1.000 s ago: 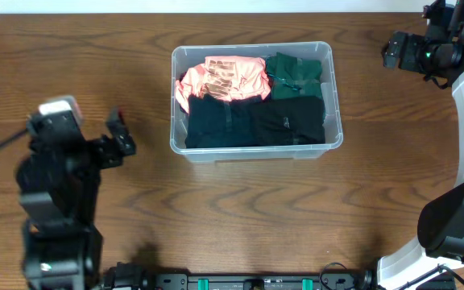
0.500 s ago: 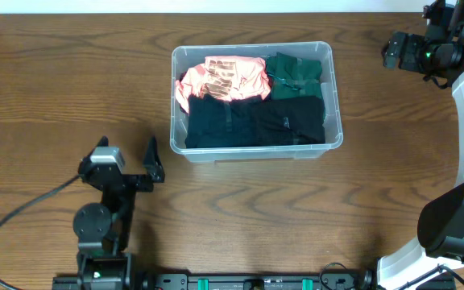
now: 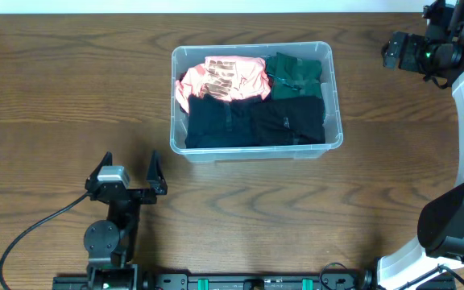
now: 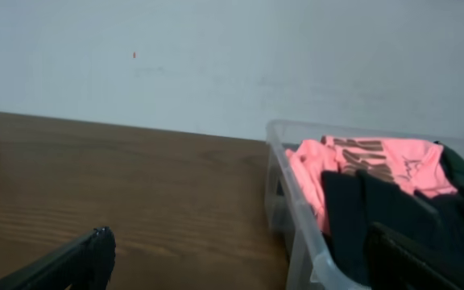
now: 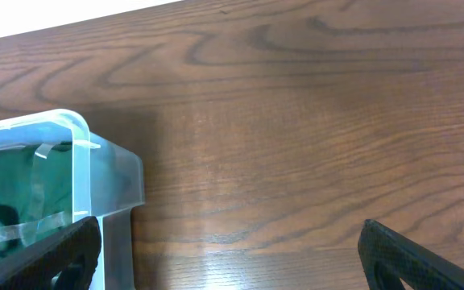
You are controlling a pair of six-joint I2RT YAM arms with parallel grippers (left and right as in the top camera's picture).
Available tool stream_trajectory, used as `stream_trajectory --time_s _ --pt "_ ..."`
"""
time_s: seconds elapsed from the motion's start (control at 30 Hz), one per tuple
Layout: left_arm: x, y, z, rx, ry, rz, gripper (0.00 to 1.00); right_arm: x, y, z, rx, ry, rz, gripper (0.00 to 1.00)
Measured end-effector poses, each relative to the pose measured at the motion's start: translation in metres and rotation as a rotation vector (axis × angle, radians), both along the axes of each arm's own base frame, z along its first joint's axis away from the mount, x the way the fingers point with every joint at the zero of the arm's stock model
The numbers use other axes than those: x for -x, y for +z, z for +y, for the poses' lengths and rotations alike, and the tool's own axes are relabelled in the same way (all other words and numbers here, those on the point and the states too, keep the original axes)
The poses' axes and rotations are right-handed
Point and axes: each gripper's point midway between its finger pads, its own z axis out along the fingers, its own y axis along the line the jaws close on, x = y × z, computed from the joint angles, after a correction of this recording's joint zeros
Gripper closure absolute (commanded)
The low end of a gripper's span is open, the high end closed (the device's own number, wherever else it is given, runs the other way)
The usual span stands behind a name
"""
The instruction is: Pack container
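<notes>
Ahead of the left gripper and off to its right, well apart from it, sits the container on the wooden table. We see this gripper's two fingers spread wide, with nothing between them but bare tabletop. From its wrist camera, the container's near corner rises on the right side, between and beyond the fingertips. A pink garment with dark print lies in the part of the bin farthest from the left gripper. Beside it, on the side nearer the right gripper, lies a green garment. Dark garments fill the half closest to the left gripper, lying level with the rim. A black cable loops across the table behind the left gripper. We find the right gripper also opened wide and holding nothing, hovering clear of the bin. Its wrist camera shows one rounded container corner at mid-height on the left, above the left finger, with green cloth visible through the clear wall.
</notes>
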Motion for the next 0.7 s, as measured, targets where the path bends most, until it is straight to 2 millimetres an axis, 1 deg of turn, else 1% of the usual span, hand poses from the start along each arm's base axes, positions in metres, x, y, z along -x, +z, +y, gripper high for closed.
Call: stream_trajectory --time_s 0.13,0.27,0.37,0.5,0.7 --pt "0.003 -0.023 0.002 -0.001 0.009 0.063 0.02 0.0 0.0 0.0 0.0 0.0 0.0 0.01" --pt "0.006 -0.027 0.004 -0.002 0.023 0.078 0.02 0.0 0.0 0.0 0.0 0.0 0.0 0.01" --pt "0.01 -0.037 0.005 -0.003 0.027 0.115 0.02 0.0 0.0 0.0 0.001 0.0 -0.001 0.01" --pt "0.012 -0.031 0.007 -0.005 0.042 0.094 0.02 0.0 0.0 0.0 0.0 0.0 0.0 0.01" --pt "0.012 -0.03 0.008 -0.005 0.046 0.092 0.02 0.0 0.0 0.0 0.0 0.0 0.0 0.01"
